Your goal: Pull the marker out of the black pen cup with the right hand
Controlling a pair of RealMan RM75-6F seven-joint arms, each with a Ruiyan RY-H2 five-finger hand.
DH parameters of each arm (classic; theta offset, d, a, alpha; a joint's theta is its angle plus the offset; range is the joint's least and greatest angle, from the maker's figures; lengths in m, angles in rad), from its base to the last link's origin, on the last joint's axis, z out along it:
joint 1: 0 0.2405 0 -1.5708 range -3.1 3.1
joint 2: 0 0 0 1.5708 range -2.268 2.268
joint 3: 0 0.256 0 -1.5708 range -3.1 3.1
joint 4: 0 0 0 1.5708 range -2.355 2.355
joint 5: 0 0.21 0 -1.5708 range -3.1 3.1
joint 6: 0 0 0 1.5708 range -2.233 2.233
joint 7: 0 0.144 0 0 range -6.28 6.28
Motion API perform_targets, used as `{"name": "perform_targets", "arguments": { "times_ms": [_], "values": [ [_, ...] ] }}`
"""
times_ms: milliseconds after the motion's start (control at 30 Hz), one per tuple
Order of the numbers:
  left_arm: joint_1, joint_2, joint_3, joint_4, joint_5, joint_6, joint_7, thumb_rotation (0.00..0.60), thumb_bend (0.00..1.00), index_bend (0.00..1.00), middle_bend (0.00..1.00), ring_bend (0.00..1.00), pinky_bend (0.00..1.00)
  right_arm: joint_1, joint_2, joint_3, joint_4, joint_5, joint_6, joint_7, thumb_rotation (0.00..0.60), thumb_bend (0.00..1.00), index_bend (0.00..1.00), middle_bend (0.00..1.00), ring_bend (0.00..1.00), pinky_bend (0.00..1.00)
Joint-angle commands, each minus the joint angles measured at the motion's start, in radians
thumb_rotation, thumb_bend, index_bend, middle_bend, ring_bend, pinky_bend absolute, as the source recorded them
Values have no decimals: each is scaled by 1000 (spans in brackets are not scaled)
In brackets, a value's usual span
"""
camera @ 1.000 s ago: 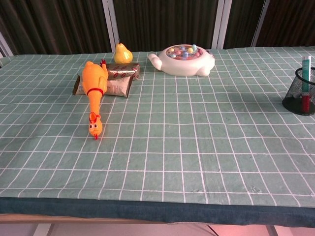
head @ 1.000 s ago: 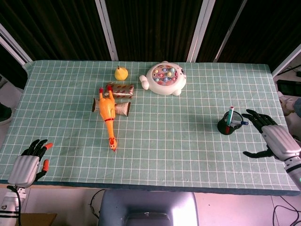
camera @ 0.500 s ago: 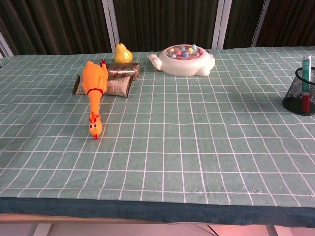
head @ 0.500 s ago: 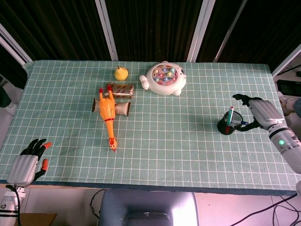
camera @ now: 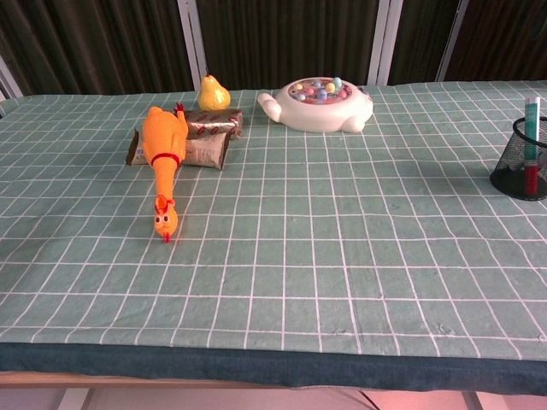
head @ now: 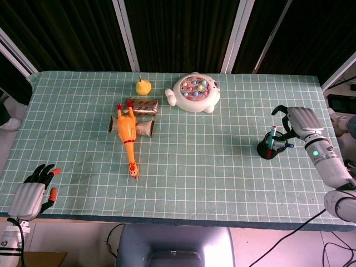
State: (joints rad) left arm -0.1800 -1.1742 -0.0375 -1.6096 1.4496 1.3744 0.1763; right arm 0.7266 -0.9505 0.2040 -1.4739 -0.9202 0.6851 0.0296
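The black mesh pen cup (head: 271, 149) (camera: 523, 170) stands on the right side of the table. A marker (head: 271, 137) (camera: 531, 137) with a red tip and pale green body sticks up out of it. A blue pen (head: 288, 146) also pokes from the cup. My right hand (head: 296, 122) hovers just right of and behind the cup, fingers curled toward the marker top, holding nothing. It does not show in the chest view. My left hand (head: 31, 192) hovers at the table's front left corner, fingers apart and empty.
A rubber chicken (head: 127, 136) lies left of centre beside two wrapped snack packs (head: 142, 105). A yellow pear (head: 143, 86) and a white fishing-game toy (head: 193, 92) sit at the back. The green checked cloth (head: 211, 172) covers the table.
My right hand sank from the table's right edge, swung back and inward, and now curls by the marker's top. The left hand barely shifted.
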Motion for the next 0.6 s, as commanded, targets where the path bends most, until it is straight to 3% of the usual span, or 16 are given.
{"name": "perform_targets", "arguments": {
  "times_ms": [33,333,600],
  "values": [
    [-1,0,1,0,-1,-3,1,600,574,228,116,78,324,25,-20,-9,33,61,-36,-34,600,270,526,1000,1000,998],
    [-4,-1,3,-1,-4,-10,6,600,574,229,117,79,324,76,-101,-48,168,204,-110,-97,600,297,520,1000,1000,1000],
    [-9,-2,0,0,-17,-23,10,600,574,229,117,79,324,80,-179,-47,291,215,-162,-60,600,357,522,1000,1000,1000]
  ]
}}
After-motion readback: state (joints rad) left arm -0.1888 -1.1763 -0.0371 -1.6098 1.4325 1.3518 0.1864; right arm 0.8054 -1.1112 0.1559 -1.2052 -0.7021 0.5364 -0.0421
